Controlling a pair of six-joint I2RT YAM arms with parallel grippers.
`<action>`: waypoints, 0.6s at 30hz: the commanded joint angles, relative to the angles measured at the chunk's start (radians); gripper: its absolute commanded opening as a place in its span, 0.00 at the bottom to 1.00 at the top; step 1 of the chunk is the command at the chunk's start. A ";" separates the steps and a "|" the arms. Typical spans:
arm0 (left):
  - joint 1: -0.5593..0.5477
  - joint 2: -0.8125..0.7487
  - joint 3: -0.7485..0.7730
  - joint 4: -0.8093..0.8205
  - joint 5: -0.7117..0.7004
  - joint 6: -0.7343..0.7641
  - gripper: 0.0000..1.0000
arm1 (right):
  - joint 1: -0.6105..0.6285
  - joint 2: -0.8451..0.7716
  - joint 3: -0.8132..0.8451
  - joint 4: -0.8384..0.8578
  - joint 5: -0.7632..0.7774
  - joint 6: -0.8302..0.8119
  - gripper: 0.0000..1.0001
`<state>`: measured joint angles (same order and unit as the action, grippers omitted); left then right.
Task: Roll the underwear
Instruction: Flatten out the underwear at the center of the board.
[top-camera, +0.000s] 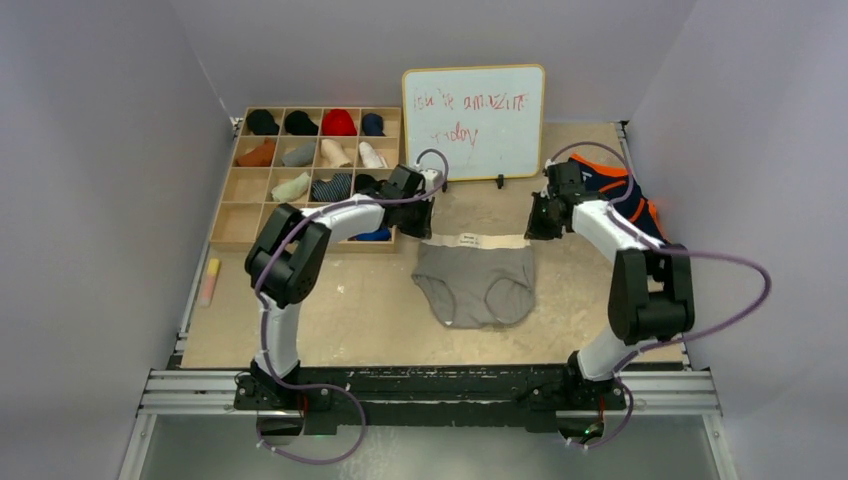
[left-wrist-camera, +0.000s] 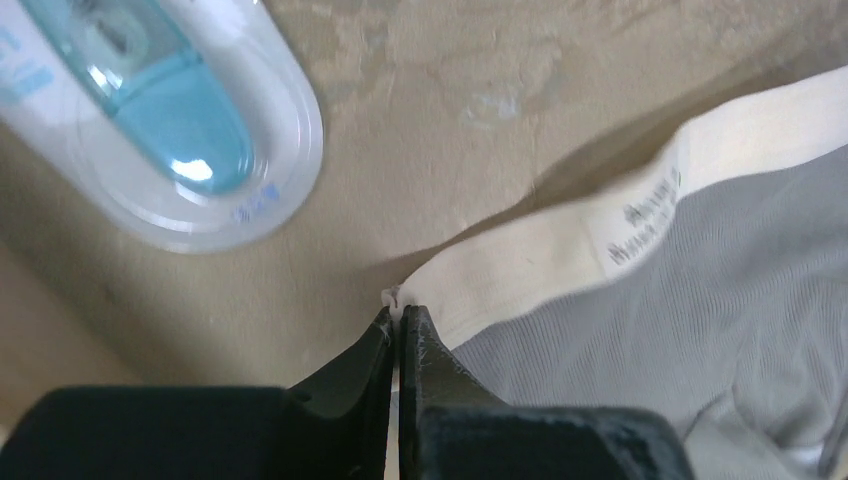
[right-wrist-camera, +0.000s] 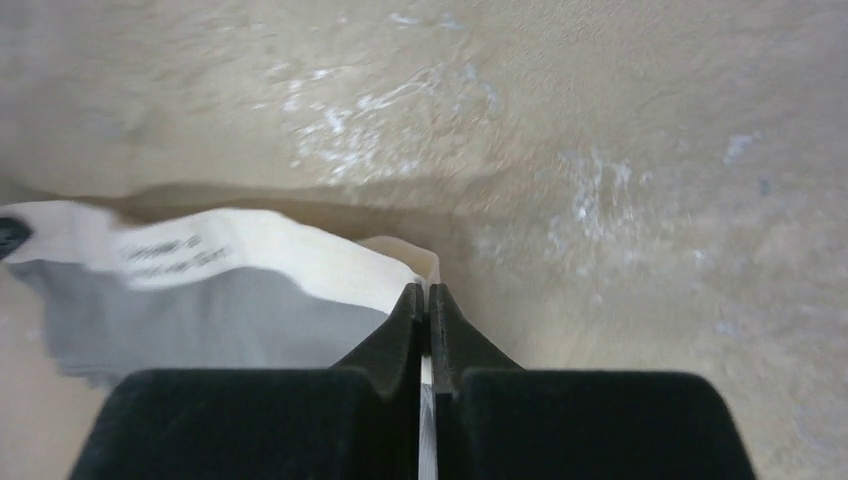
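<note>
Two robot arms reach across a tan table (top-camera: 330, 320) to the far edge of a grey brief (top-camera: 475, 285). It lies flat at mid-table, its cream waistband (top-camera: 475, 240) turned away from the arm bases. The left gripper (left-wrist-camera: 398, 318) is clamped on the waistband's left corner, fingers pressed together with the tip of the fabric pinched between them. The right gripper (right-wrist-camera: 428, 293) is closed the same way on the right corner. A navy brief (top-camera: 620, 185) with orange trim sits crumpled at the table's far right, behind the right arm. At the back stands a whiteboard (top-camera: 474, 120) with red scrawl, beside a wooden compartment tray (top-camera: 228, 225) holding rolled garments.
</note>
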<state>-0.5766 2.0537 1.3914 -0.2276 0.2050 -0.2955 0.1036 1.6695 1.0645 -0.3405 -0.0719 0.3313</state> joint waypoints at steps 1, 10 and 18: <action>-0.004 -0.249 -0.079 0.025 0.009 -0.024 0.00 | -0.004 -0.277 0.013 -0.077 -0.086 -0.029 0.00; -0.119 -0.814 -0.251 -0.133 0.024 -0.114 0.00 | -0.004 -0.931 -0.142 -0.089 -0.607 0.095 0.00; -0.227 -1.053 -0.270 -0.270 0.057 -0.241 0.00 | -0.004 -1.195 -0.117 -0.285 -0.628 0.187 0.00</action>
<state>-0.7975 1.0115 1.1534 -0.4000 0.2329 -0.4526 0.1040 0.5034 0.9527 -0.5072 -0.6510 0.4492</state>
